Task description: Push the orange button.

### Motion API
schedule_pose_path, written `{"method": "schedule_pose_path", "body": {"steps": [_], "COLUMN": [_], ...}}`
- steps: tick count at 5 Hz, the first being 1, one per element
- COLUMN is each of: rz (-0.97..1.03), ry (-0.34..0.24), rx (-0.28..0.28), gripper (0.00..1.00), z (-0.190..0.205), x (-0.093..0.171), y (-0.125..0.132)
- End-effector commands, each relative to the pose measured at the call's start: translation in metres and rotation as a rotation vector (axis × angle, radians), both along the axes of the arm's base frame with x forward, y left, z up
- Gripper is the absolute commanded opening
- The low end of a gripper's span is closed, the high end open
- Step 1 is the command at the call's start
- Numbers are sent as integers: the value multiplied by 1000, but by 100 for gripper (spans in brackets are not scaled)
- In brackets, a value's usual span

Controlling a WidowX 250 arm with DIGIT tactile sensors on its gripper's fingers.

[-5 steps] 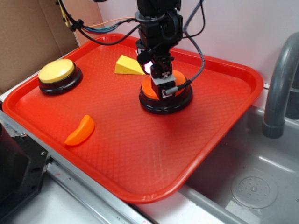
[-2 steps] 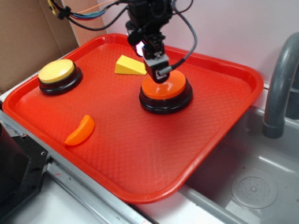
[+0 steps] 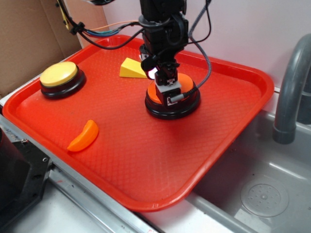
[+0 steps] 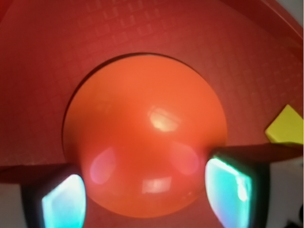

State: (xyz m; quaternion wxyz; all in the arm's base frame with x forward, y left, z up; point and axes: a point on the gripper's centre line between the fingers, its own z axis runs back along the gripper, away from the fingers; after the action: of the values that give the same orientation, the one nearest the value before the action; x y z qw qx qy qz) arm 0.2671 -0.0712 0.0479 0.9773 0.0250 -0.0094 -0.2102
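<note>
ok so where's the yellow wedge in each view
Exterior: the yellow wedge lies on the red tray toward its far edge, left of the gripper.
Wrist: only its corner shows at the right edge.
Shared landmark: the orange button, right beside it.

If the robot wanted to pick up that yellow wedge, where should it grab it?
Probably across the yellow wedge's two flat triangular sides, near the thick back end, coming straight down from above. It lies flat on the tray, and its top slopes to a thin point where fingers would likely slip off.
</note>
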Motion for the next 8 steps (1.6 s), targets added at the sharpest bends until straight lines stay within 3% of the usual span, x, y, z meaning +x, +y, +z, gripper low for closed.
{"method": "schedule_pose_path", "body": {"steps": [1,2,4,8], "rz": [23,57,101,211], "ry": [-102,-116,-120,-63], "rx": [8,-1,-9,-10], "gripper": [100,100,100,100], "z": [54,83,96,115], "x": [8,9,4,6], "y": [2,9,7,17]}}
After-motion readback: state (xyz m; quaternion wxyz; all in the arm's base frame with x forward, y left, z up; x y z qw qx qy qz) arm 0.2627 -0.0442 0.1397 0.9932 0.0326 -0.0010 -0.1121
